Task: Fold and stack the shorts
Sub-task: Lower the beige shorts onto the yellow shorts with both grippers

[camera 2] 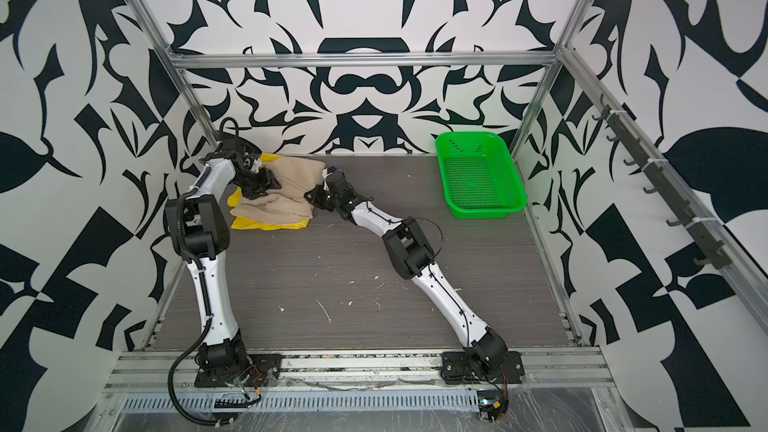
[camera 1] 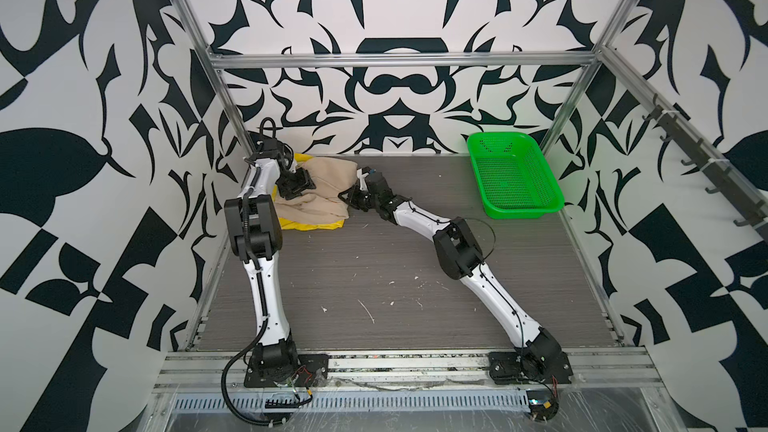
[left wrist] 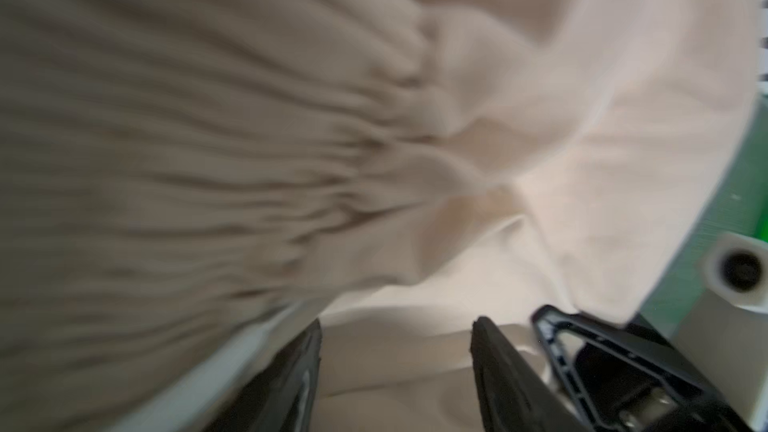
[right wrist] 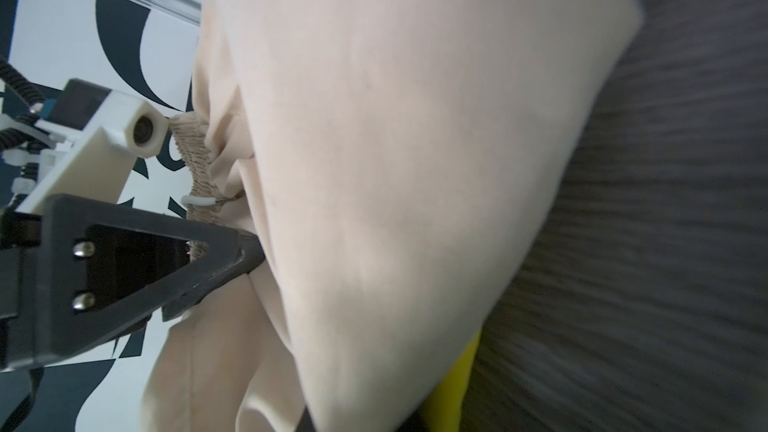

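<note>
**Beige shorts bunched on the yellow pair, both tools at the heap**

Both pairs lie in one heap at the back of the surface [camera 1: 415, 268], well apart from the green basket [camera 1: 515, 176], which stands at the same back edge.

The beige shorts [camera 1: 328, 191] are on top and rumpled. The yellow shorts [camera 1: 318, 225] lie beneath, with only a strip showing along the near edge and a corner by the wall.

The right tool [camera 1: 348, 197] is on the basket side of the heap, clenched on a fold of beige cloth.

The left tool [left wrist: 395, 326] is on the side away from the basket, at the gathered waistband [right wrist: 195, 151]. Its jaws stand apart with beige cloth between them. That wrist view is blurred, but the jaws are opening, not gripping.
</note>
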`<state>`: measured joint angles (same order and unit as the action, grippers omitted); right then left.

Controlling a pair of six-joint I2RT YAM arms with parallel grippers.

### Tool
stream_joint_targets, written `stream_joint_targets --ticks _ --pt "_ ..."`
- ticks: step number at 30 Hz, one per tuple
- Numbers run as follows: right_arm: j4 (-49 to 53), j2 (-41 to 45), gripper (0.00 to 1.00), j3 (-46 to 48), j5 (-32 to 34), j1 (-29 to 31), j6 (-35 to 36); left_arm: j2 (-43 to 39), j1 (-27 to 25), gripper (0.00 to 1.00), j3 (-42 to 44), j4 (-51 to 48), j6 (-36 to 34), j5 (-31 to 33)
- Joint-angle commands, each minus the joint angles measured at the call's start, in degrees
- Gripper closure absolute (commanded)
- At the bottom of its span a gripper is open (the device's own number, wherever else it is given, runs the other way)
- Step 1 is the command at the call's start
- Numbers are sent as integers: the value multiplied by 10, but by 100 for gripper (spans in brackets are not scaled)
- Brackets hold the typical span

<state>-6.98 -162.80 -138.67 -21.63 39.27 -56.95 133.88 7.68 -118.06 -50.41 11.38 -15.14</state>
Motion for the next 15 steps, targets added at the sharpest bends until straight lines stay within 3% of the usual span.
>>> stream_joint_targets --ticks 1,4,10,15 --pt "18 40 86 -6 25 -4 13 -37 22 37 17 -47 -21 118" --pt "19 39 87 -7 25 -4 12 -55 24 33 8 -53 -23 118" --pt "20 53 84 -7 26 -4 20 -116 17 30 11 -7 11 -21" --pt "21 116 55 47 34 -3 49 -136 5 29 11 31 25 -38"
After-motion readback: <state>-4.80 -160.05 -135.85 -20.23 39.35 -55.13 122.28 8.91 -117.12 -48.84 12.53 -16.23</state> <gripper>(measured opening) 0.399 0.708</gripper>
